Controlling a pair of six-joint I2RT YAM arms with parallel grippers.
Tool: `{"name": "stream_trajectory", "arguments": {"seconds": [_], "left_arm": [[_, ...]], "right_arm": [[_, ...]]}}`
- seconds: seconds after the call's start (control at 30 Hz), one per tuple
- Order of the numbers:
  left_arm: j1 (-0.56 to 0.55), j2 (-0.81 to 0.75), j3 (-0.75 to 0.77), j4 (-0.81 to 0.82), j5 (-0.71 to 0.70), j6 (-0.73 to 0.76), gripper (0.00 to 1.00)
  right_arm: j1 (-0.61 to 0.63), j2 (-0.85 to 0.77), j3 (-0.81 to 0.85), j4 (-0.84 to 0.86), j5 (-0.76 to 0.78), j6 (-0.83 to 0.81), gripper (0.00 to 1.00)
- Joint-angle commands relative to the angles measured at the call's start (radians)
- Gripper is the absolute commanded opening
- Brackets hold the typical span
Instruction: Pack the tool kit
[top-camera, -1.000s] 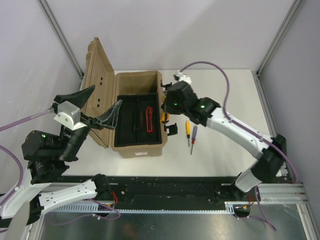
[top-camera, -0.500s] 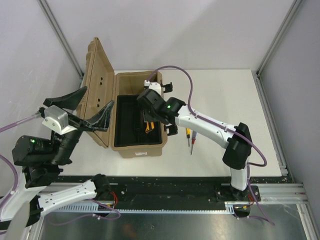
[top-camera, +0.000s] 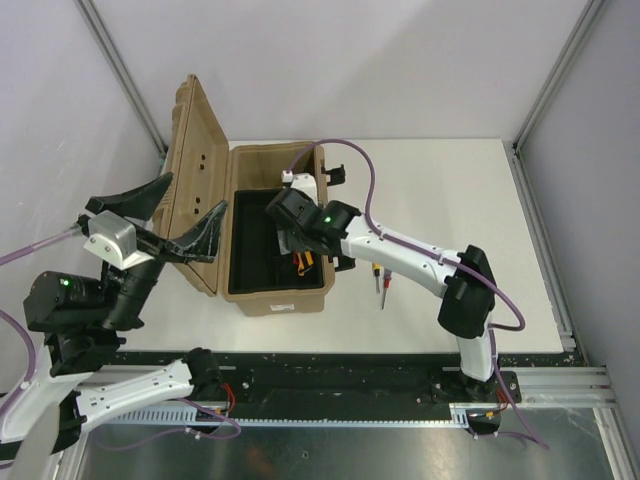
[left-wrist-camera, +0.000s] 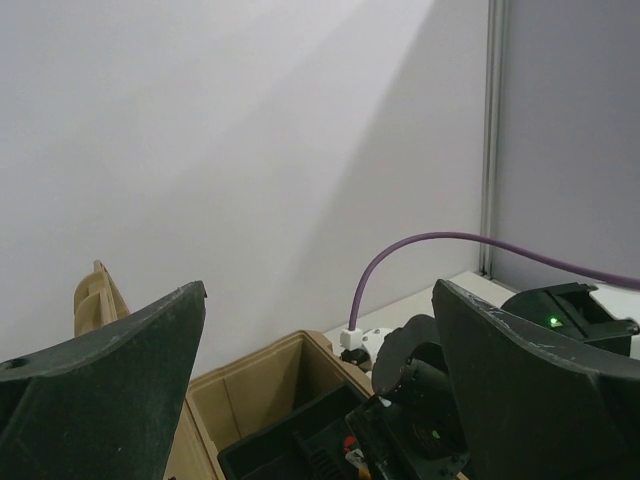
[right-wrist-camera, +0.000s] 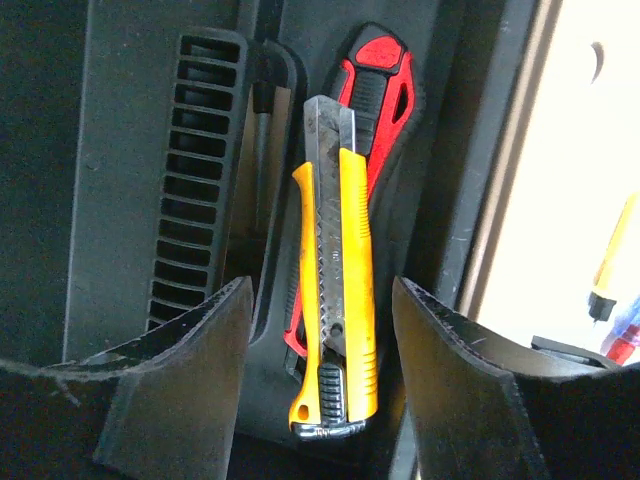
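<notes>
At the surface's left edge, the left pincer (top-camera: 212, 192) is hovering spread wide, empty. The open case (top-camera: 270, 158) is sitting beside it. Inside, the right pincer (right-wrist-camera: 320, 282) is standing spread astride the knife (right-wrist-camera: 340, 260), which is lying against a second, red knife (right-wrist-camera: 380, 80). Screwdrivers (top-camera: 381, 280) are lying just right of the case.

Left pincer (left-wrist-camera: 320, 300) spread wide; right arm (left-wrist-camera: 425, 375) over open tan case (left-wrist-camera: 255, 385)

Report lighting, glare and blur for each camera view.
Top external: even diffuse light, sharp, no glare on the tan case. Left wrist: bright pale wall, left gripper dark against it. Right wrist: yellow knife crisp and well lit, table at right washed out, right gripper shaded.
</notes>
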Motion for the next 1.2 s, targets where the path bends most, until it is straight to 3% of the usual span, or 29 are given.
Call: {"name": "stream_trajectory", "arguments": {"seconds": [0.0,0.23,0.47,0.7,1.17], "left_arm": [[0.005,-0.006,0.023,0.034,-0.010,0.016,0.99],[0.005,-0.010,0.028,0.034,-0.009,0.015,0.99],[0.005,-0.006,0.029,0.035,-0.009,0.014,1.00],[0.005,0.002,0.031,0.035,-0.003,0.011,0.99],[0.005,-0.010,0.027,0.033,-0.014,0.016,1.00]], "right_arm": [[0.003,-0.087,0.040,0.023,0.093,-0.020,0.63],[-0.056,-0.244,-0.093,0.041,0.218,0.023,0.62],[-0.247,-0.395,-0.433,0.070,0.100,0.122,0.55],[-0.317,-0.335,-0.559,0.056,0.049,0.128,0.41],[-0.416,-0.195,-0.718,0.201,-0.064,0.121,0.37]]}}
